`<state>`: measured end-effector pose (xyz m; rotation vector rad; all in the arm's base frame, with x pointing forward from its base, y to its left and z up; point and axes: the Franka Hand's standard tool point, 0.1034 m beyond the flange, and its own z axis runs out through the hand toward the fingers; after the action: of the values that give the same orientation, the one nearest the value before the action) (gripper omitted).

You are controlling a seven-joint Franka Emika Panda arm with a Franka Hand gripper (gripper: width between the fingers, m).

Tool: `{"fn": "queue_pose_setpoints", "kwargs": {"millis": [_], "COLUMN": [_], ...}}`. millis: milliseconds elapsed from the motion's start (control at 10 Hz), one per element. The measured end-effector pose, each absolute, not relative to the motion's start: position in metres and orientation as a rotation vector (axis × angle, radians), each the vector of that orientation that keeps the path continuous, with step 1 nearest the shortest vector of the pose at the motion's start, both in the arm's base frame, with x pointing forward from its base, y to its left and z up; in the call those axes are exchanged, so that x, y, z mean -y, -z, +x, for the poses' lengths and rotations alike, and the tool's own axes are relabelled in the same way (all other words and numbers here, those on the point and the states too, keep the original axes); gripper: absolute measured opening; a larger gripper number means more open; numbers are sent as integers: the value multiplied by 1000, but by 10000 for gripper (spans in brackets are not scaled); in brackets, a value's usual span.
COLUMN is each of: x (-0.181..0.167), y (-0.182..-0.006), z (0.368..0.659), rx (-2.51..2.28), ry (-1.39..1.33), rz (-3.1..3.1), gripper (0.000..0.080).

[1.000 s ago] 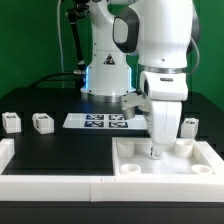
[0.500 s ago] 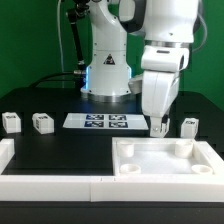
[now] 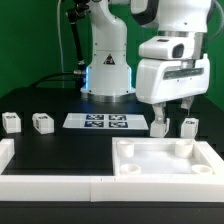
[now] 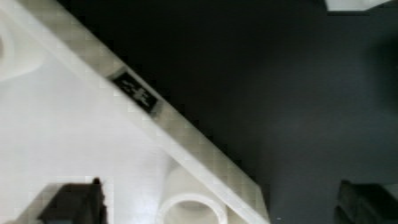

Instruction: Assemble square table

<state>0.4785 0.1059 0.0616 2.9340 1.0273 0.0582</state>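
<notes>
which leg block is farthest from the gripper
The leg block at the exterior view's far left; its neighbour sits nearer, and two others stand beside the gripper.

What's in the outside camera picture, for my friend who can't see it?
An open, empty robot gripper hangs above the back edge of a big white square tabletop. Two small white legs stand behind it; two more sit on the exterior view's left, beside the flat marker board.

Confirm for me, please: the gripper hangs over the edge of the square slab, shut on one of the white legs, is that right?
Not quite: the gripper does hang over the edge of the square slab, but it is open and empty. The wrist view shows its fingers wide apart with nothing between them.
</notes>
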Motion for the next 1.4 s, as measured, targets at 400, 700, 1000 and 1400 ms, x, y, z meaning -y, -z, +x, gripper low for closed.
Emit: {"fn": "queue_pose_setpoints", "kwargs": {"millis": [400,700,1000,1400], "x": [-129,-140,-140,-148], "y": [-56,-51,-50,-56], "z": [460,456,454,452], "rx": [-336,149,142,425], "ry": [14,146,174,607], "rz": [3127,3174,3169,3156], "gripper": [648,648,648,648]}}
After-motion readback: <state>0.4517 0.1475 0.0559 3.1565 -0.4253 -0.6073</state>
